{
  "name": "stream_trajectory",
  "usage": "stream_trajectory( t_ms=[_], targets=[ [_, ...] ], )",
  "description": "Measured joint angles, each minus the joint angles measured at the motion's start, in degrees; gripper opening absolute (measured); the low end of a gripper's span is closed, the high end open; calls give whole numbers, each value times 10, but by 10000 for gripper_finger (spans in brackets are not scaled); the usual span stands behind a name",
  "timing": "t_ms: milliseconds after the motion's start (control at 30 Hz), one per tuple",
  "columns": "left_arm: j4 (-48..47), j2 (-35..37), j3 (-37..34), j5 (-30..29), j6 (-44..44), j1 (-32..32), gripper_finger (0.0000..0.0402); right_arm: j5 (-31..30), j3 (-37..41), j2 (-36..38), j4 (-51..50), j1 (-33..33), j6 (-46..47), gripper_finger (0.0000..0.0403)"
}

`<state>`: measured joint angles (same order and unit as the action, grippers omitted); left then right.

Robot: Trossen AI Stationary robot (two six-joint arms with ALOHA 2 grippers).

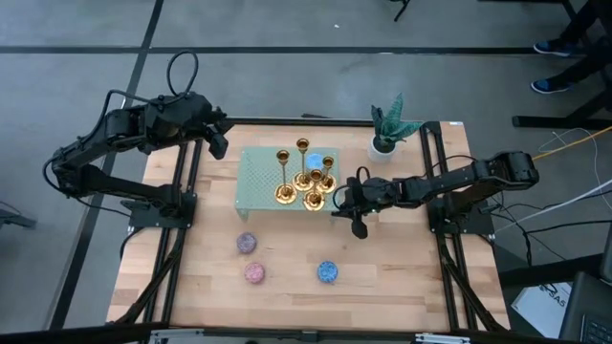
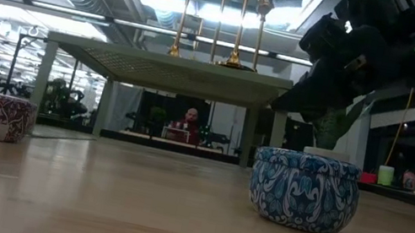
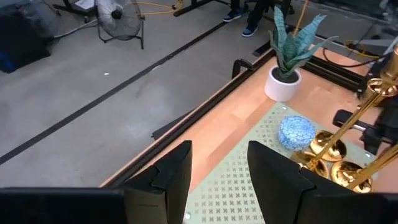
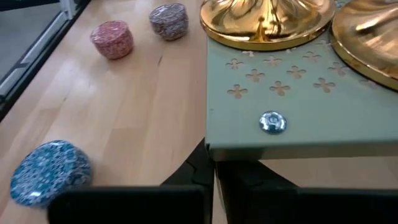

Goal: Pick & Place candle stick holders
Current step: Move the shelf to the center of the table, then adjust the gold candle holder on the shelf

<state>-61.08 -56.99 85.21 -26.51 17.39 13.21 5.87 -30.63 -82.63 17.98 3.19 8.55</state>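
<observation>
Four shiny gold candle stick holders [image 1: 304,185] stand by their round bases on a pale green perforated stand [image 1: 258,182] at the table's middle. They also show in the left wrist view [image 3: 339,152], and their bases show in the right wrist view [image 4: 267,22]. A blue candle [image 3: 296,131] sits on the stand behind them. My right gripper [image 4: 210,163] is shut, its tips low at the stand's right edge [image 4: 298,148], just right of the holders [image 1: 339,203]. My left gripper [image 3: 217,180] is open and empty, above the stand's far left corner [image 1: 218,141]. My right gripper's shut fingertips [image 4: 198,169] come slanting down from the table's right side, right at the stand's edge below its bolt [image 4: 272,122]. I cannot tell whether they touch the stand. They touch no holder.
Three round candles sit on the near table: purple-grey [image 1: 248,243], pink [image 1: 253,272] and blue [image 1: 328,272]; the blue one is close in the low view [image 2: 303,189]. A potted plant [image 1: 387,132] stands at the far right of the stand. A person shows far behind [image 2: 189,118].
</observation>
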Motion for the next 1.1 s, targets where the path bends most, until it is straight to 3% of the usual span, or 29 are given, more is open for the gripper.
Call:
stream_trajectory(
  t_ms=[233,500,733,900,1100],
  targets=[
    [0,0,0,9,-1,0,153,19,0,0,0,-7,-21,22],
    [0,0,0,9,-1,0,153,45,1,-1,-48,-27,-8,81],
    [0,0,0,7,-1,0,153,126,1,5,-50,-43,5,131],
    [0,0,0,7,-1,0,153,130,1,53,-95,-50,2,140],
    [-1,0,0,7,-1,0,153,85,1,153,-203,-60,-28,129]
  ],
)
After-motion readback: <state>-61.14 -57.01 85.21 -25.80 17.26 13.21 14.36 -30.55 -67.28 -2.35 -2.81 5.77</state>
